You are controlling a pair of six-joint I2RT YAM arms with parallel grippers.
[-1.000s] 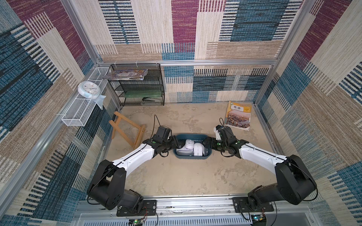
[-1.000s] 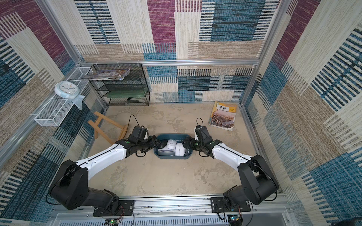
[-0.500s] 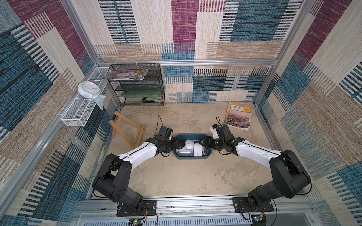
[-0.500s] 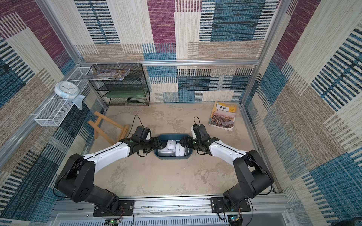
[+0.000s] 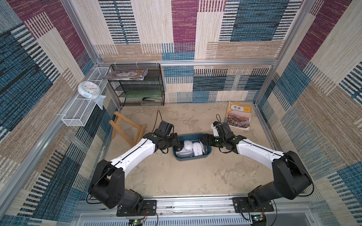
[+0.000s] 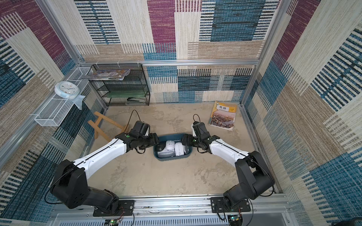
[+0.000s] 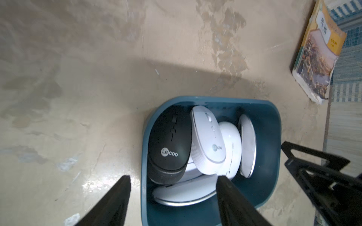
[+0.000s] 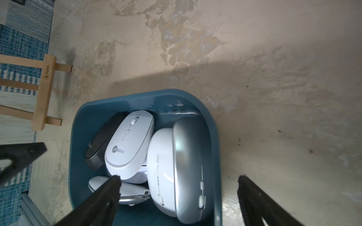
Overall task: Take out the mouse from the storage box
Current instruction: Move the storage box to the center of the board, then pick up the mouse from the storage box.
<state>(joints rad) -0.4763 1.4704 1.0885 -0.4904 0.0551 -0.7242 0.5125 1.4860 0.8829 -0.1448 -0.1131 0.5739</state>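
The left gripper [image 7: 172, 177] hangs partly open and empty, fingers [image 7: 117, 195] astride one end wall of the storage box [image 5: 189, 158]; the right gripper [image 8: 178, 177] straddles the opposite end, open, holding nothing; inside the box lie a black mouse [image 7: 168, 144], a white mouse [image 7: 207, 140] and a silver mouse [image 8: 188, 166]; beyond the box lies a textbook [image 5: 238, 115].

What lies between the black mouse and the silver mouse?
Two white mice, in the left wrist view: the Lecoo white mouse by the black mouse, the rounder white mouse by the silver mouse.
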